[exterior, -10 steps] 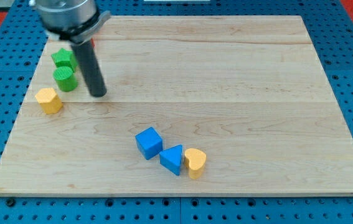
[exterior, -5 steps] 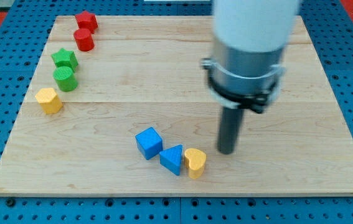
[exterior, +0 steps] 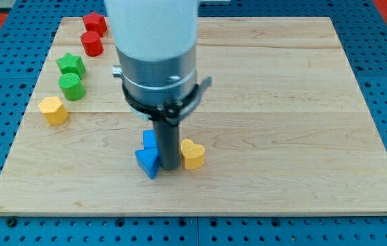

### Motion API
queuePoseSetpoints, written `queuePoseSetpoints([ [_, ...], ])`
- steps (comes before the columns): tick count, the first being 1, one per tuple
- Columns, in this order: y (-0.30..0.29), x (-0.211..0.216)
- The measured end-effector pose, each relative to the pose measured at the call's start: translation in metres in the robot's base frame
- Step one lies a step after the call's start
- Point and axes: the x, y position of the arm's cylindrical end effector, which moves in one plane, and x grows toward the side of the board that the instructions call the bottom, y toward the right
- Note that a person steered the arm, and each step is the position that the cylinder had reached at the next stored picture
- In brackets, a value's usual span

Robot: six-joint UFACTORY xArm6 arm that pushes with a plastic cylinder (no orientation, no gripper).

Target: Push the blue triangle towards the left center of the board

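The blue triangle (exterior: pixel 147 162) lies low on the board, a little left of the middle. My tip (exterior: pixel 169 167) stands right against its right side. A blue cube (exterior: pixel 149 139) sits just above the triangle, mostly hidden behind the rod. A yellow heart-shaped block (exterior: pixel 192 154) sits just right of the rod, close to it.
At the board's left side lie a yellow block (exterior: pixel 53 110), a green cylinder (exterior: pixel 71 87) and a green star-shaped block (exterior: pixel 70 65). A red cylinder (exterior: pixel 91 44) and a red star-shaped block (exterior: pixel 94 22) lie at the top left. The arm's wide body (exterior: pixel 155 55) hides the board's middle.
My tip has swept from right of the yellow heart to between it and the blue triangle. The triangle and cube have shifted left and the heart up-left.
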Motion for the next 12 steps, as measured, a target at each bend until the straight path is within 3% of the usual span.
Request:
queuePoseSetpoints([
  [1, -0.071, 0.009],
  [2, -0.105, 0.032],
  [4, -0.119, -0.009],
  [6, -0.154, -0.010],
  [8, -0.160, 0.021],
  [10, -0.198, -0.013],
  [12, -0.199, -0.029],
])
